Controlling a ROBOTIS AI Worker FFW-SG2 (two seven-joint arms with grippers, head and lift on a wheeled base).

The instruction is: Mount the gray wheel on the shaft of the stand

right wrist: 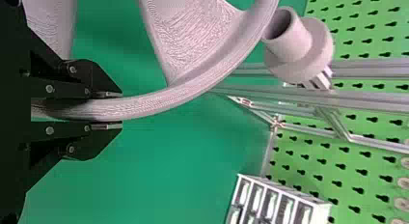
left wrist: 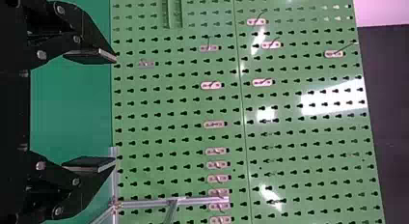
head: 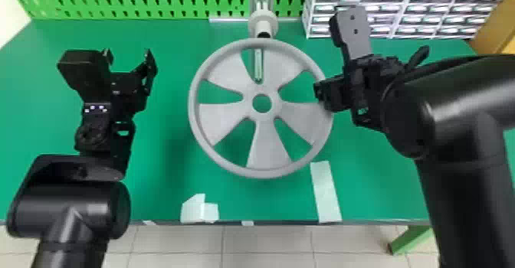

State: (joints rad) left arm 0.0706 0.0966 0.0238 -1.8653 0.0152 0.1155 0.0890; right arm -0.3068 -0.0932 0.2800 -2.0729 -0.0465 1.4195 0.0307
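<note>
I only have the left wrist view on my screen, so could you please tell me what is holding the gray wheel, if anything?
Observer: The right gripper is closed on the rim of the gray wheel.
Operator: Thank you. Is the wheel already on the shaft?
Observer: No, it is off the shaft; the head view looks straight through the hole in the hub to the green table.
Operator: Understood. And where is the shaft from the wheel, please?
Observer: In the head view, it shows just beyond the wheel's far edge.
</note>
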